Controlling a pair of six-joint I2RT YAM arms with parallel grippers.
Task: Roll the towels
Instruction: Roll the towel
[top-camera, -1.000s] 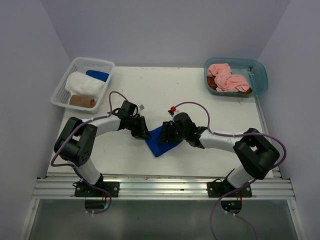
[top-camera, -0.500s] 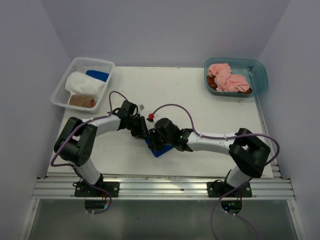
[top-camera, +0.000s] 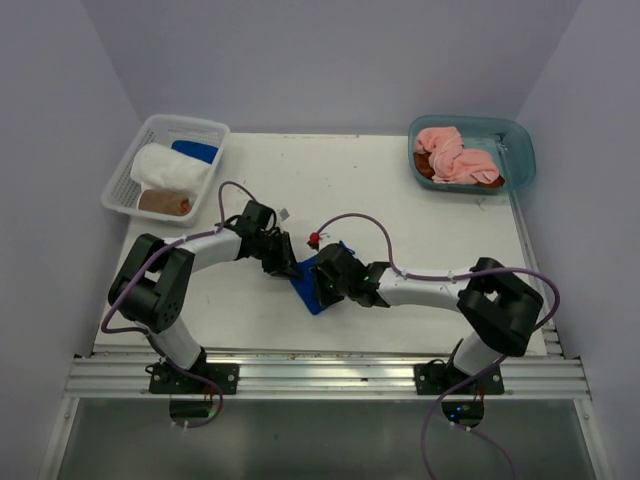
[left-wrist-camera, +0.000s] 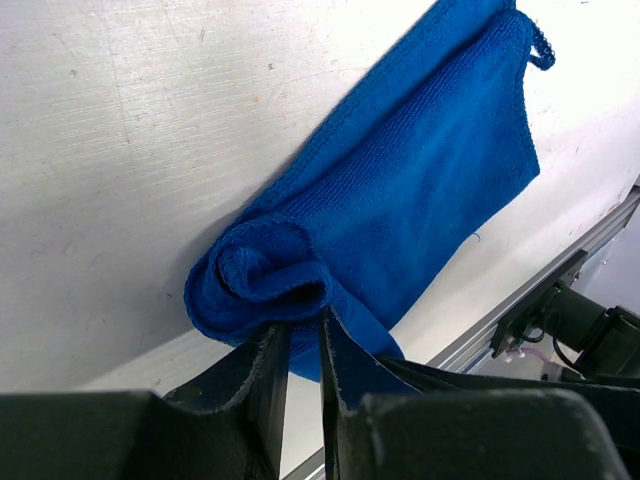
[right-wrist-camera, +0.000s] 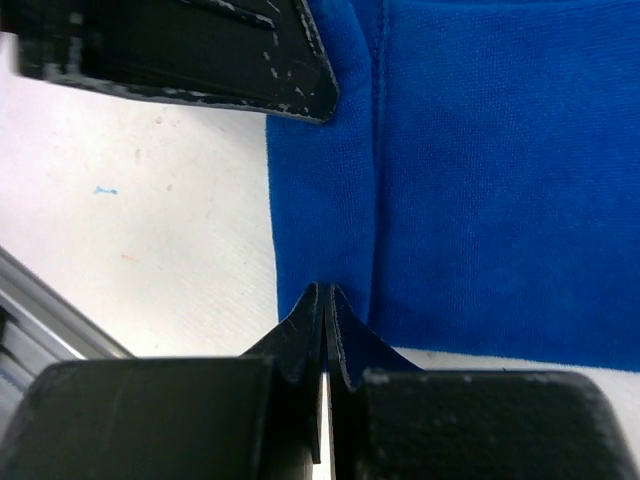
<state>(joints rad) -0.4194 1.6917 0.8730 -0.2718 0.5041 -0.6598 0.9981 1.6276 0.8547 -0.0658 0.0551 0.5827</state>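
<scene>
A royal blue towel (top-camera: 308, 288) lies at the middle of the table, partly under both grippers. In the left wrist view its near end is curled into a small roll (left-wrist-camera: 262, 277), and the rest (left-wrist-camera: 430, 180) lies flat beyond. My left gripper (left-wrist-camera: 305, 335) is shut on cloth at that rolled end; from above it (top-camera: 285, 262) sits at the towel's left corner. My right gripper (right-wrist-camera: 325, 292) is shut, its tips pressed together on the towel's (right-wrist-camera: 480, 180) near edge, where a crease runs away from them. From above it (top-camera: 323, 281) is right beside the left one.
A white mesh basket (top-camera: 128, 172) at the back left holds a white roll (top-camera: 165, 166), a blue roll (top-camera: 195, 151) and a brown roll (top-camera: 165, 203). A teal tub (top-camera: 522, 152) at the back right holds loose pink (top-camera: 455, 158) and brown (top-camera: 424, 171) towels. The metal rail (top-camera: 320, 375) edges the front.
My right gripper was open a second ago and is now shut. It moved a little toward the front over the blue towel, and less flat cloth shows. The left arm stayed put.
</scene>
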